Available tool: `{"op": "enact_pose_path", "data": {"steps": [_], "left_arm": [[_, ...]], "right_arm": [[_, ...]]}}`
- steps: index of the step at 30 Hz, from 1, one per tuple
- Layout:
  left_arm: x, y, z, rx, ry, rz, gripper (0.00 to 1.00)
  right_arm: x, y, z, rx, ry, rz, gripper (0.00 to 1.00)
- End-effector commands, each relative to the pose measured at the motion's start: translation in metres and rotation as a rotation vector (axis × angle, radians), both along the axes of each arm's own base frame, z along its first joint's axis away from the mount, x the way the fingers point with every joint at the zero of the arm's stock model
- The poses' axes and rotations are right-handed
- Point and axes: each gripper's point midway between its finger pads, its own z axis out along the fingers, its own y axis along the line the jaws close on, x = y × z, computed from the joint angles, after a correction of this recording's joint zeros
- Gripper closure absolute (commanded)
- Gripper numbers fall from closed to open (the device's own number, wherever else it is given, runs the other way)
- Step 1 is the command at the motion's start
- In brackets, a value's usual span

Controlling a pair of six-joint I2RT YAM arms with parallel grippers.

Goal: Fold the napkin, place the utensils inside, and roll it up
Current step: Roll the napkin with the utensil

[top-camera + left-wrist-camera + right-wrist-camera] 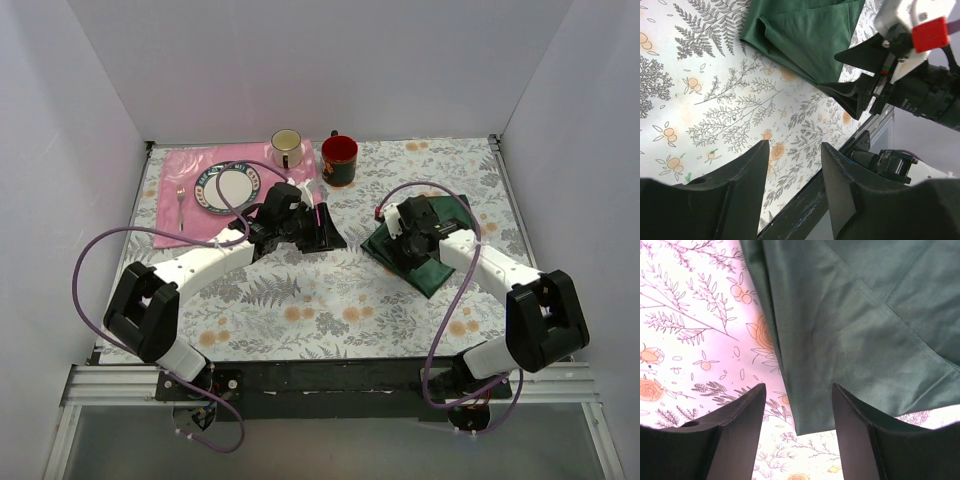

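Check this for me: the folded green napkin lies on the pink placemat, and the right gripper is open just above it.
Not quite. The napkin lies on the floral tablecloth, at the right; the pink placemat is at the far left, apart from it. The top view shows this. The rest stands: the napkin is folded, and the right gripper is open just above it.

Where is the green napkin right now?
In the top view, the green napkin lies folded on the right side of the table, under the open right gripper, closer to the arms than the red mug.
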Motion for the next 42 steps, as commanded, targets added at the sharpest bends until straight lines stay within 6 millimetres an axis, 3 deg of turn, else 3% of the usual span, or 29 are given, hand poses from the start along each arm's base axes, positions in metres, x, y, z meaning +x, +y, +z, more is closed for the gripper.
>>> {"op": "enact_pose_path", "data": {"steps": [1,5,17,33,42], "left_arm": [[-0.009,0.004,0.029,-0.053,-0.065,-0.021,0.55],[-0.012,0.007,0.030,-0.054,-0.073,-0.018,0.55],[-0.012,0.012,0.028,-0.051,-0.069,-0.003,0.55],[-0.010,0.012,0.027,-0.056,-0.062,0.010,0.55],[-0.009,0.011,0.030,-0.062,-0.063,0.008,0.56]], "right_arm": [[-0.001,0.011,-0.001,-0.004,0.020,0.091,0.38],[-0.006,0.019,-0.010,-0.073,0.013,0.123,0.38],[-0.011,0.002,-0.030,-0.358,-0.053,0.072,0.36],[-0.014,-0.009,-0.059,-0.457,-0.054,0.096,0.44],[-0.018,0.000,-0.074,-0.366,-0.004,0.142,0.49]]}}
